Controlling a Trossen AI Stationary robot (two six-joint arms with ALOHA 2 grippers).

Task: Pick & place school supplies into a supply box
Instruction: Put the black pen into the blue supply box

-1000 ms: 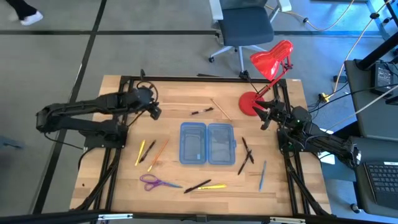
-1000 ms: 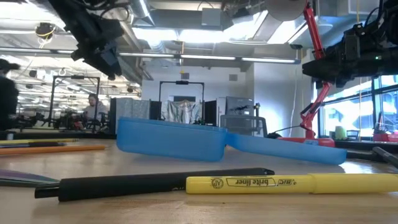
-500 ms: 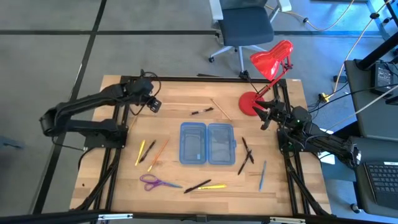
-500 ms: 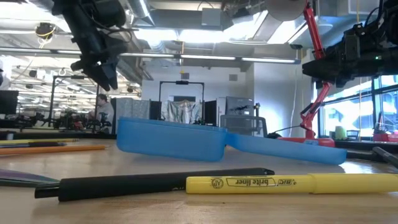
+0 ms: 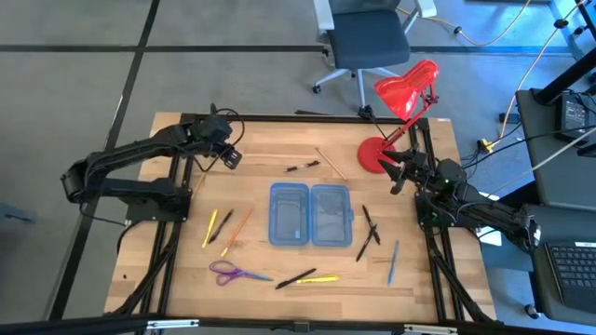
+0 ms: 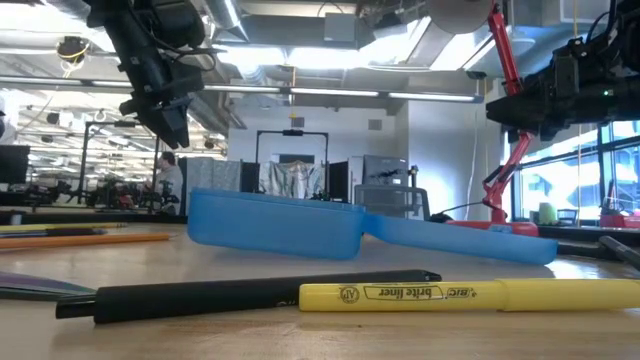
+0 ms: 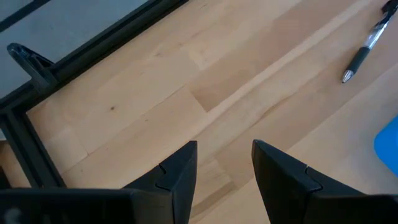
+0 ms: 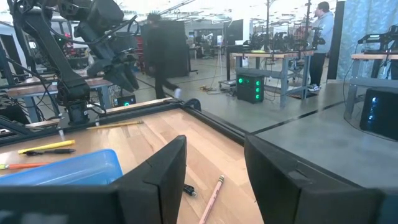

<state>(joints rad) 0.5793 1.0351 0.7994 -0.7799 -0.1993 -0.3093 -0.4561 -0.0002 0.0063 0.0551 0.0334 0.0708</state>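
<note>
An open workshop with ceiling lights lies beyond a pale wooden bench [image 5: 279,140] framed in black rails. The blue supply box [image 5: 310,215] lies open and flat at the bench's middle, both halves up, and no supplies show inside it.

The left fingers [image 5: 230,158] hover over the far left part of the bench, apart and holding nothing; in the wrist view only bare wood lies between the fingers [image 7: 180,174]. The nearest supplies to them are a wood-coloured pencil [image 5: 264,156] lying on the bench to their left and nearer, its long axis running roughly front to back beside the left rail, and to their right a short black pen [image 5: 303,167] lying nearly left to right. So the black pen lies to the right of the fingers and a little lower, and a grip would have to cross that left-right axis.

The right fingers [image 5: 396,176] wait at the far right by the red lamp's base [image 5: 372,154], also apart and empty, with another wooden pencil [image 5: 330,163] lying slantwise between them and the black pen.

The other supplies lie nearer: a yellow pen [image 5: 209,227], a black one [image 5: 223,224] and an orange pencil [image 5: 238,228] left of the box, purple scissors [image 5: 235,273] at the near left, a black pen [image 6: 250,293] and a yellow highlighter [image 6: 470,294] in front of the box, two crossed black pens [image 5: 370,229] and a blue pen [image 5: 393,261] to its right.
</note>
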